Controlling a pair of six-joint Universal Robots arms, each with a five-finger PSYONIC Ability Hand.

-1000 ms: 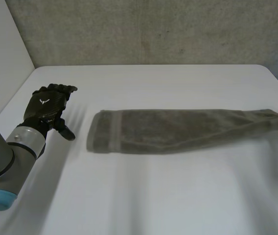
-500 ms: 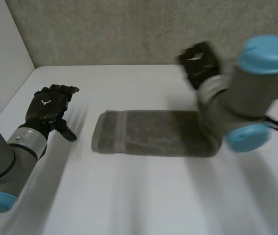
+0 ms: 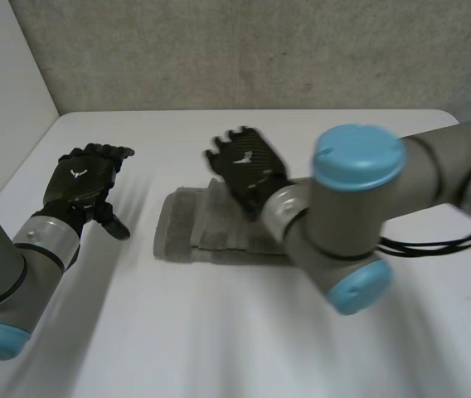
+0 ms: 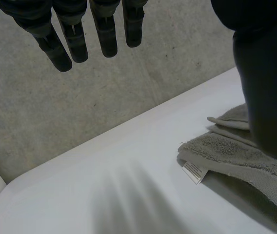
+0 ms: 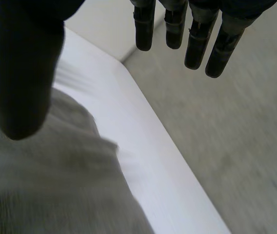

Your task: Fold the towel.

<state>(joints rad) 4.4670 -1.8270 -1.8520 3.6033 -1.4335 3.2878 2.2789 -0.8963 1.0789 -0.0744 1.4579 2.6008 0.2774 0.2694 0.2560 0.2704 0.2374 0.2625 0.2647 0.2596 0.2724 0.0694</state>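
A concrete wall (image 3: 260, 50) backs the white bench (image 3: 219, 332). The grey towel (image 3: 182, 224) lies folded at mid-frame, its right part hidden by the right arm. The right hand (image 3: 248, 170) is over it, fingers straight, holding nothing. The left hand (image 3: 82, 182), at centre left and clear of the towel, is relaxed and empty.

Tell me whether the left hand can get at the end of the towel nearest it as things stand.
Probably yes. The left hand is open, with bare table between it and that end of the towel. The right hand is over the towel farther along, not in that path.
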